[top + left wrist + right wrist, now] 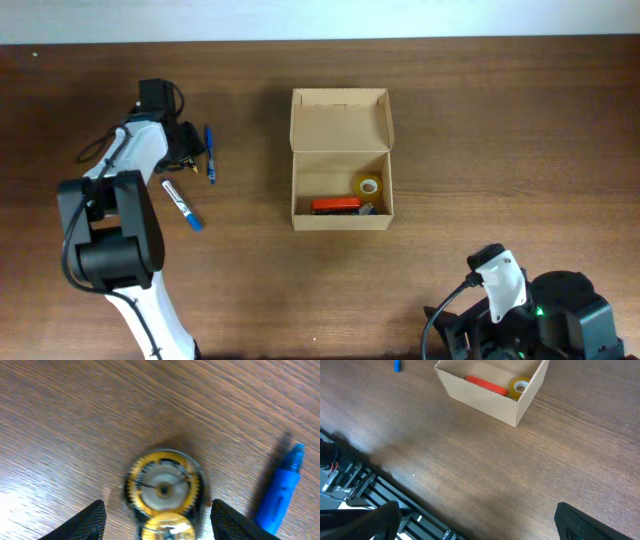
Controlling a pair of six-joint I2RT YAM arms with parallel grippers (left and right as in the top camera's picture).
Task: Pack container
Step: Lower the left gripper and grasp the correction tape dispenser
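Apparently mid-pick, with left gripper [159,512] agape, empty, astride a round yellow-geared plastic item [164,487], right gripper [475,522] likewise agape: next lower, pinch, carry into the open tan cardboard box [340,223].

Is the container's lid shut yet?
No, in the overhead view the flap lies open behind the container, leaving the tape roll and red item inside exposed.

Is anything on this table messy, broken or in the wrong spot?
Nothing looks spilled or damaged. The open cardboard box holds a tape roll and a red item. A blue pen and a blue-capped marker lie loose on the table, and a small yellow-geared dispenser sits unpacked inside the open left end effector.
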